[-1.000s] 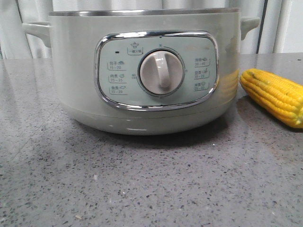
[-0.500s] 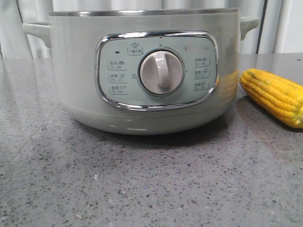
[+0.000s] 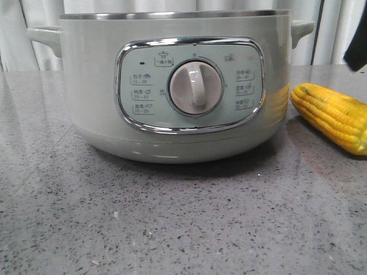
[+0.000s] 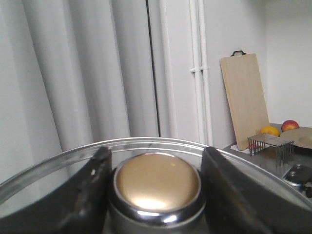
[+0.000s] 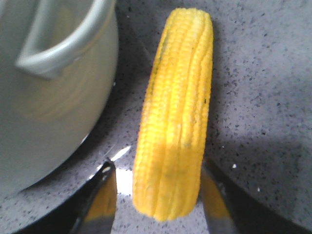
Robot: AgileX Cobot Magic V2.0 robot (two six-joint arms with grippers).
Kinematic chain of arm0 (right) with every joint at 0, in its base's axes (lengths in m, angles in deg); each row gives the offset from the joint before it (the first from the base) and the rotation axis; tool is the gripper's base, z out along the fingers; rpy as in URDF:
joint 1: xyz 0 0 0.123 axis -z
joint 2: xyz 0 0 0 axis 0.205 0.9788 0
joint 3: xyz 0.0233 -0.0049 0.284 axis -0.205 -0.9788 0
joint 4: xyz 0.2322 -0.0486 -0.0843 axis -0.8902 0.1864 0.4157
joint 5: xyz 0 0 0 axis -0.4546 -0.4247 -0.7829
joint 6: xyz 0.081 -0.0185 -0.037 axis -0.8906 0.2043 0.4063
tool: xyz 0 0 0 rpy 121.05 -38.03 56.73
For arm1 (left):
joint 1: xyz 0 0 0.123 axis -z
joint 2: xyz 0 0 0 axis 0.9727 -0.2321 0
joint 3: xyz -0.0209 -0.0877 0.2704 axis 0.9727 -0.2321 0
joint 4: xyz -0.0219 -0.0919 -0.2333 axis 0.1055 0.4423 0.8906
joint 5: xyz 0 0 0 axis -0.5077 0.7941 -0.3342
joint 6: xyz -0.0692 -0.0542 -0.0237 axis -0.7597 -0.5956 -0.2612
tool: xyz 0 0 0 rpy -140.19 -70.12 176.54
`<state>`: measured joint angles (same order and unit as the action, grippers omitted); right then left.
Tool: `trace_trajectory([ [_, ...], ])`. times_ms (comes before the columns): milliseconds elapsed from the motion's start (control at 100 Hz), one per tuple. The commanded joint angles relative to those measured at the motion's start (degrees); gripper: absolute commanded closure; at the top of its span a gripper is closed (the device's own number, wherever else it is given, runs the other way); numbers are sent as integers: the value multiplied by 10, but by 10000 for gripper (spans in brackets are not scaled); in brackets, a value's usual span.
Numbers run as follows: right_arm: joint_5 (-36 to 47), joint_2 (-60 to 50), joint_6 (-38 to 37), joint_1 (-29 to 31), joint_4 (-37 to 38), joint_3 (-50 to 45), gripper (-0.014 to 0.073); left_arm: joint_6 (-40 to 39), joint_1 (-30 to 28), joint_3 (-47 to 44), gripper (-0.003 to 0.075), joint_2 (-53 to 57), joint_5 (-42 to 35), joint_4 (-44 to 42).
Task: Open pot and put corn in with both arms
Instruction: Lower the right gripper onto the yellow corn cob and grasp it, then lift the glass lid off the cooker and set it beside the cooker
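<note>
The large pale grey-green round electric pot (image 3: 172, 86), fitted with a chrome-rimmed control panel and a white central dial, is taken as the landmark; it stands on the speckled grey stone surface (image 3: 172, 229). In the front view no lid is seen above the pot's steel rim. In the left wrist view the left gripper (image 4: 156, 183) is seen with its dark fingers (image 4: 90, 195) set narrowly on either side of the gold-coloured round knob (image 4: 157, 181) of the round clear glass lid (image 4: 44, 170); contact appears to be made, and curtains rather than the pot are seen behind the glass, so the lid is judged to be lifted clear and the opening step done. The bright yellow corn cob (image 3: 332, 114) lies on the surface just beside the pot's right-hand wall, below its right side handle (image 5: 53, 48), apart from the wall. In the right wrist view the right gripper (image 5: 158, 195) is spread wide, with one finger on each side of the cob's near end and not yet closed on it. Grasping, lifting and placing the cob in the pot are judged to remain. Open surface is available on the cob's far side from the pot; on the pot side only a narrow gap is left for a finger, and the overhanging handle must be cleared during the lift.
</note>
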<state>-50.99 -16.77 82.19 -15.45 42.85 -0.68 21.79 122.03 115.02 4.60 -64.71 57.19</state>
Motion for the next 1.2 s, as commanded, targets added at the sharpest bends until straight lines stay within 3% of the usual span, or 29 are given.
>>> trace_trajectory([
  [0, 12, 20, 2, 1, -11, 25, 259, 2, 0, 21, 741, 30, -80, 1],
  [330, 19, 94, 2, 1, -10, 25, 276, 2, 0, 19, 741, 52, -62, 1],
  [410, 18, 104, 2, 1, -10, 25, 350, 2, 0, 19, 741, 58, -42, 1],
  [600, 18, 104, 2, 2, -6, 25, 660, 5, 0, 19, 741, 76, -20, 1],
  [740, 11, 98, 2, 2, 1, 25, 660, 11, -29, 7, 741, 95, -3, 1],
  [920, -11, 56, 2, 25, 3, 25, 660, 11, -110, -29, 741, 136, 54, 1],
  [1190, -33, -42, 2, 74, 4, 26, 660, 11, -201, -105, 741, 201, 59, 1],
])
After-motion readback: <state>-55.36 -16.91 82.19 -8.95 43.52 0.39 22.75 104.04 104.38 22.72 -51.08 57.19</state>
